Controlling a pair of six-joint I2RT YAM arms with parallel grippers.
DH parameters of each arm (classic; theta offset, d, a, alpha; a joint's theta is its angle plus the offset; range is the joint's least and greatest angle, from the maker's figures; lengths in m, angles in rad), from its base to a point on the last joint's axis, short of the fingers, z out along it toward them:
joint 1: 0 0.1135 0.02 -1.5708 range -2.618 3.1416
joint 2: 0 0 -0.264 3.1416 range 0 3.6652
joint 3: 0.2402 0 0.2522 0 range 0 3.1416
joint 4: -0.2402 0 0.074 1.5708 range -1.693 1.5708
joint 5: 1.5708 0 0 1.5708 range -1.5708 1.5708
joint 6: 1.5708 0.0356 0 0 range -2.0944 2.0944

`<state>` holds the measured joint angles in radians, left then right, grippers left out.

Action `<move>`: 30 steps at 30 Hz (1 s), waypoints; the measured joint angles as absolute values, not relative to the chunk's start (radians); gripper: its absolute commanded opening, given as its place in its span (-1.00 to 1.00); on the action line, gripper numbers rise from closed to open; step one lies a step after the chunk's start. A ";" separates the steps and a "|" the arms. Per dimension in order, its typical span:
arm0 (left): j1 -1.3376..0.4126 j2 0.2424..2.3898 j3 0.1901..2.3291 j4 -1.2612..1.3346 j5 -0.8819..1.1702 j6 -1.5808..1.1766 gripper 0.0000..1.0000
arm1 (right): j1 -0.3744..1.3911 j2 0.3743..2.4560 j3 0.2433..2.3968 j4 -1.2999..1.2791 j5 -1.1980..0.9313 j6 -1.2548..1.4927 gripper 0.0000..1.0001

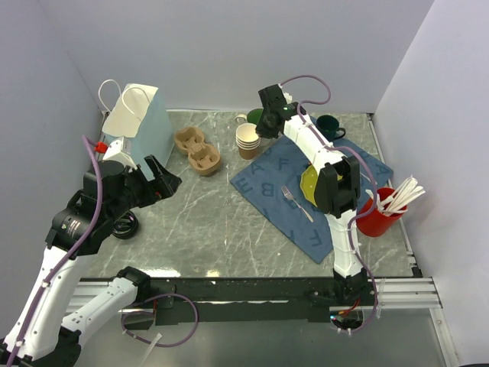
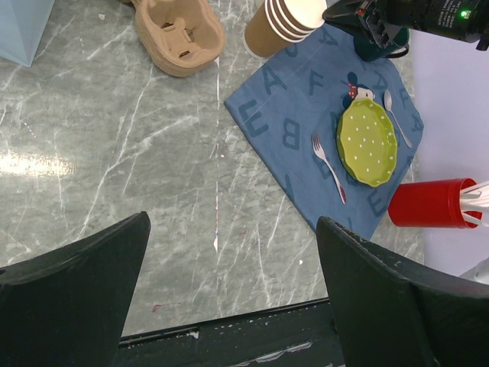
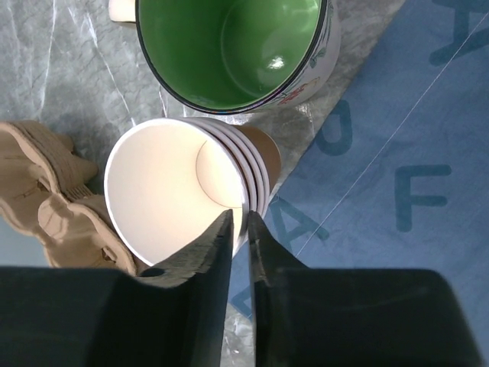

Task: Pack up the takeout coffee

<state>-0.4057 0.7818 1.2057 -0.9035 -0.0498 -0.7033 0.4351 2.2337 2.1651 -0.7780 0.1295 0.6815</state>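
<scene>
No lidded brown cup with a black lid shows in any view. A stack of lidless brown paper cups [image 1: 247, 140] stands at the blue mat's far corner, also in the left wrist view [image 2: 286, 23] and the right wrist view [image 3: 176, 191]. My right gripper [image 1: 261, 130] is over it, jaws nearly together on the rim of the top cup [image 3: 238, 218]. My left gripper [image 1: 164, 180] hangs open and empty above the bare table [image 2: 233, 222]. A kraft cup carrier [image 1: 199, 151] lies left of the stack. A light blue paper bag [image 1: 141, 122] stands at the far left.
A mug with a green inside [image 3: 237, 46] stands just beyond the stack, and a dark green mug [image 1: 328, 125] further right. The blue letter mat [image 1: 267, 187] holds a fork [image 1: 296, 202] and a yellow-green plate [image 2: 367, 141]. A red cup of white cutlery [image 1: 380, 214] stands at the right.
</scene>
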 measured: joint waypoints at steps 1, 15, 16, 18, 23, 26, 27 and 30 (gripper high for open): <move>-0.406 0.782 1.206 -0.904 -0.050 -0.703 0.93 | 0.435 2.234 2.165 -0.778 0.130 0.681 -0.68; -0.406 0.781 1.206 -0.904 -0.050 -0.704 0.93 | 0.429 2.239 2.177 -0.779 0.118 0.684 -0.56; -0.406 0.781 1.206 -0.904 -0.050 -0.704 0.94 | 0.429 2.241 2.178 -0.780 0.118 0.684 -0.58; -0.406 0.781 1.206 -0.904 -0.050 -0.704 0.94 | 0.429 2.246 2.179 -0.780 0.119 0.684 -0.59; -0.406 0.781 1.206 -0.904 -0.050 -0.704 0.94 | 0.429 2.258 2.183 -0.783 0.118 0.686 -0.62; -0.406 0.781 1.206 -0.904 -0.050 -0.704 0.93 | 0.429 2.264 2.190 -0.787 0.119 0.688 -0.87; -0.406 0.781 1.206 -0.904 -0.050 -0.704 0.93 | 0.428 2.264 2.191 -0.787 0.119 0.687 -0.91; -0.406 0.781 1.206 -0.904 -0.050 -0.704 0.94 | 0.427 2.264 2.192 -0.787 0.114 0.682 -0.98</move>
<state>-0.4057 0.7815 1.2057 -0.9035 -0.0502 -0.7036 0.4274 2.2642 2.1918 -0.7872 0.1143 0.6823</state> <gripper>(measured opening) 0.969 0.038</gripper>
